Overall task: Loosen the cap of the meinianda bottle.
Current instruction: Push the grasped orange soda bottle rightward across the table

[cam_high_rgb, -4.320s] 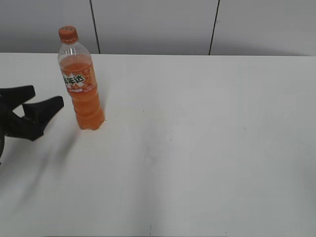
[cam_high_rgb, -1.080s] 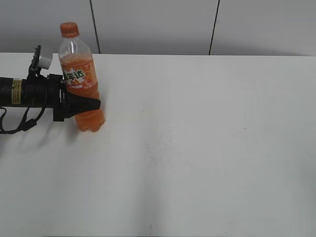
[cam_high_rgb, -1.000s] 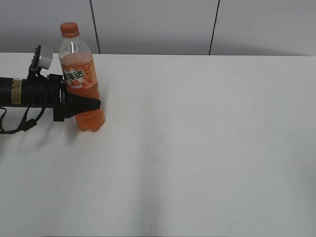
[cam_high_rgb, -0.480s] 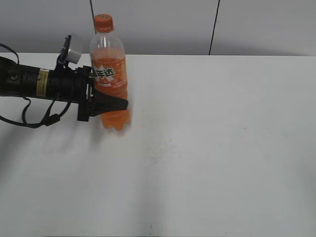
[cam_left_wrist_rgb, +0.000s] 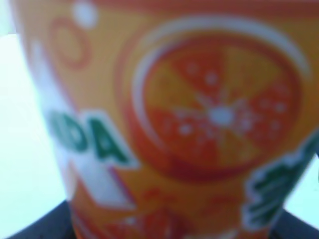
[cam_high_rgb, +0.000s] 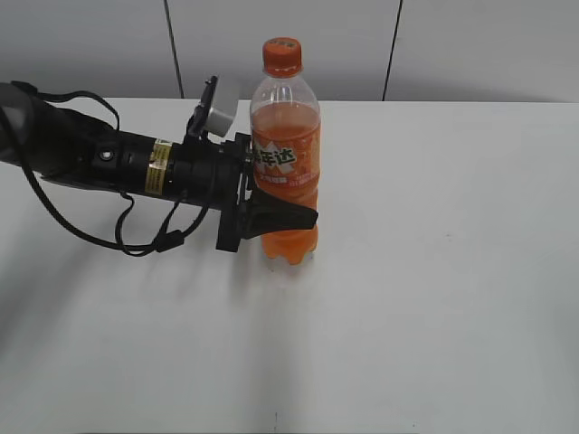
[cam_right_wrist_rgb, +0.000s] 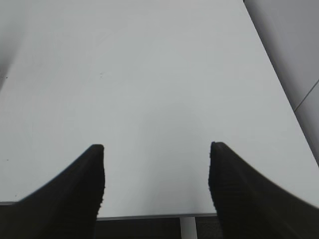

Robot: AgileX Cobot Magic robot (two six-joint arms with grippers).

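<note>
The meinianda bottle (cam_high_rgb: 286, 172) is held upright in the air above the middle of the white table (cam_high_rgb: 434, 271), with orange drink and an orange-green label. Its orange cap (cam_high_rgb: 281, 55) sits on top, untouched. My left gripper (cam_high_rgb: 288, 217) reaches in from the left and is shut on the bottle's lower body. In the left wrist view the blurred label (cam_left_wrist_rgb: 199, 124) fills the frame. My right gripper (cam_right_wrist_rgb: 156, 164) is open and empty over bare table near the table's edge; it does not show in the exterior view.
The left arm (cam_high_rgb: 118, 163) with its cable lies across the table's left half. A grey panelled wall (cam_high_rgb: 389, 45) stands behind the table. The right wrist view shows the table's near edge (cam_right_wrist_rgb: 149, 217).
My left gripper closed on the bottle at the far left and has carried it to the right, toward the table's middle. The bottle stays upright.
</note>
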